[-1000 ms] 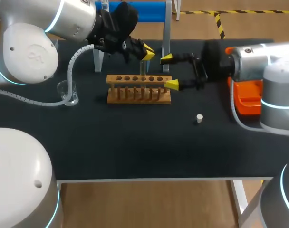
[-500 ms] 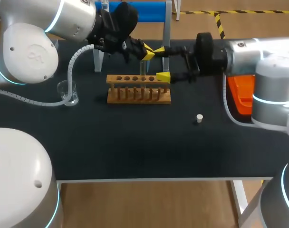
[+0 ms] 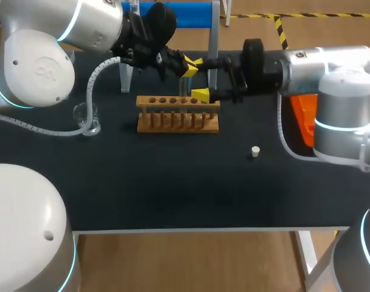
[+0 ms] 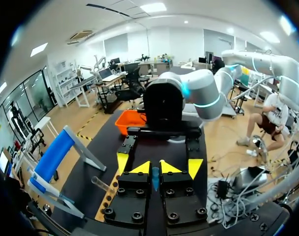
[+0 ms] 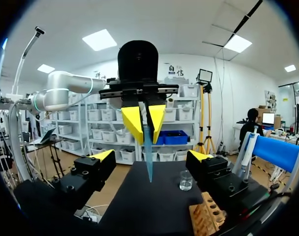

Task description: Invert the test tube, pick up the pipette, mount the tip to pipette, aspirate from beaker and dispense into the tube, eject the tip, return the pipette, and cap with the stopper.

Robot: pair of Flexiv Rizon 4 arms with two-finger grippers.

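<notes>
The left gripper (image 3: 188, 67) is clamped on the blue pipette tip, holding it above the wooden rack (image 3: 178, 121). The right gripper (image 3: 199, 79) is spread wide, its fingers flanking the tip without contact.

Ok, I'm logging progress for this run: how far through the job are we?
Only the inversion looks finished. In hand: the left gripper holds the blue pipette tip above the rack, the open right gripper flanking it, probably to take it over. Left: all pipetting; the beaker stands apart and the stopper lies loose on the table.
</notes>
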